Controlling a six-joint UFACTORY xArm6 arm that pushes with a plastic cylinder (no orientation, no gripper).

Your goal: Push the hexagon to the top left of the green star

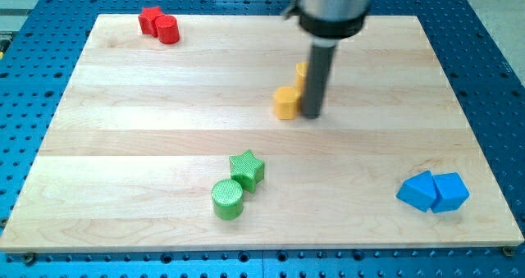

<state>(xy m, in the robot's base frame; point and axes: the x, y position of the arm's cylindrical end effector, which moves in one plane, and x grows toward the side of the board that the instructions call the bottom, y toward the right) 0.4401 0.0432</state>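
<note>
A yellow hexagon block lies near the board's middle, above and to the right of the green star. My tip rests on the board right against the hexagon's right side. A second yellow block shows partly behind the rod; its shape is hidden. A green cylinder touches the star at its lower left.
A red star and a red cylinder sit together at the top left corner of the wooden board. Two blue blocks sit together at the bottom right.
</note>
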